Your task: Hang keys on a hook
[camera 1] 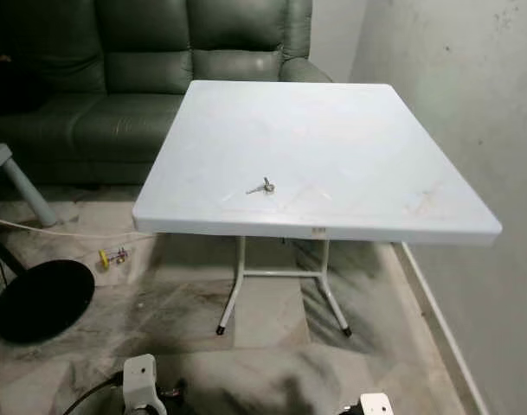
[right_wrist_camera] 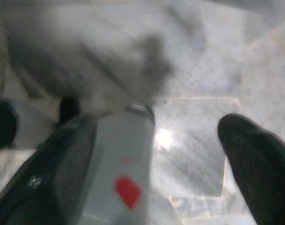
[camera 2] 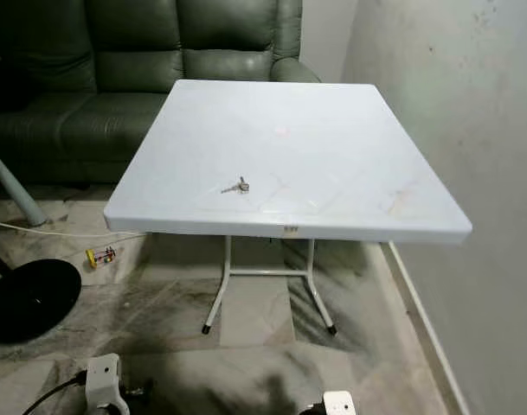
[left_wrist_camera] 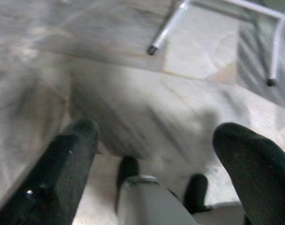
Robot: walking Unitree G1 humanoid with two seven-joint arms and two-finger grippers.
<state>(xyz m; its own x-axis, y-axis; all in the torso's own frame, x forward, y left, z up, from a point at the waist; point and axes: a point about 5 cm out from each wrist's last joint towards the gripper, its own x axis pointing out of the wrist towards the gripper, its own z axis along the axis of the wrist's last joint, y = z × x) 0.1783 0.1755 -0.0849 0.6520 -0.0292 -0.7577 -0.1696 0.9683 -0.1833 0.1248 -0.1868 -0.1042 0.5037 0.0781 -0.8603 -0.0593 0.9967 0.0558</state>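
Observation:
A small bunch of silver keys (camera 1: pixel 262 187) lies flat on the white square table (camera 1: pixel 350 138), near its front edge and a little left of the middle. Both arms hang low in front of the table, their white wrists at the bottom of the head views, left (camera 1: pixel 140 380) and right (camera 1: pixel 375 405). In the left wrist view my left gripper (left_wrist_camera: pixel 156 164) is open over the marble floor, with nothing between its fingers. In the right wrist view my right gripper (right_wrist_camera: pixel 156 173) is open and empty too, above the floor.
A green leather sofa (camera 1: pixel 116 78) stands behind the table. A plain wall (camera 1: pixel 471 104) runs along the right side. On the floor at the left lie a black round base (camera 1: pixel 40 298), a small yellow object (camera 1: pixel 112 257) and a cable (camera 1: pixel 38 229). The table's white metal legs (camera 1: pixel 285 285) stand ahead.

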